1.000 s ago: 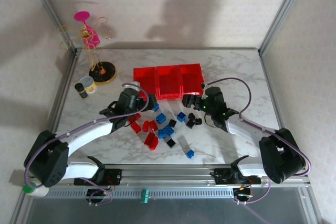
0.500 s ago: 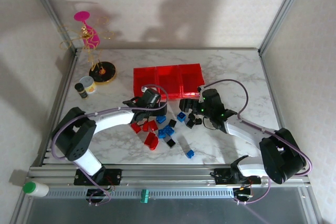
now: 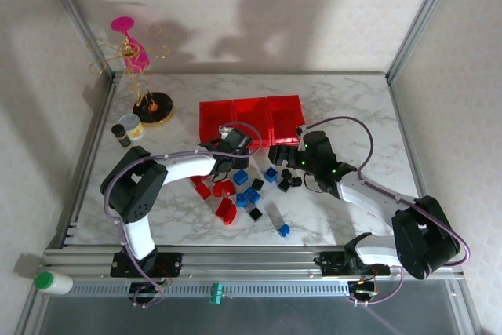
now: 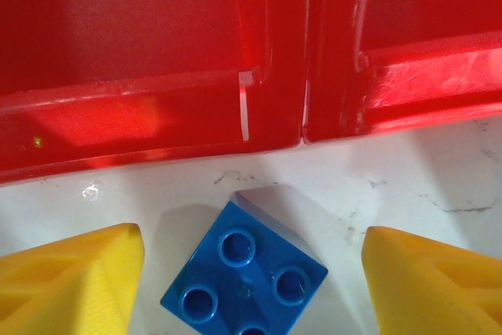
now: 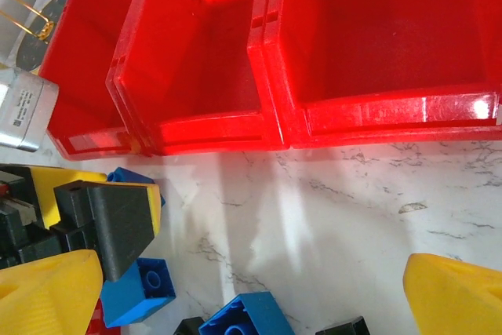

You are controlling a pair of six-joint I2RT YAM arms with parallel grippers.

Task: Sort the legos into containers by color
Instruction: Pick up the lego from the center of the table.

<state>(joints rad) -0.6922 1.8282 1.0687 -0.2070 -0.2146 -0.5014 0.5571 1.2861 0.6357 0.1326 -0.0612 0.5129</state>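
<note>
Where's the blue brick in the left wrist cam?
Left wrist view: the brick sits on the marble, between the left end effector's fingers, just before the seam joining two bins.

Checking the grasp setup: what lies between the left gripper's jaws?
Left wrist view: a blue brick lies on the marble between the jaws of the left gripper, touching neither, short of the red bins.

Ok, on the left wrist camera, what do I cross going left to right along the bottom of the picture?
One yellow fingertip → blue two-by-two lego on the marble → the other yellow fingertip. The lego lies in the gap of the left claw, touching neither side.
</note>
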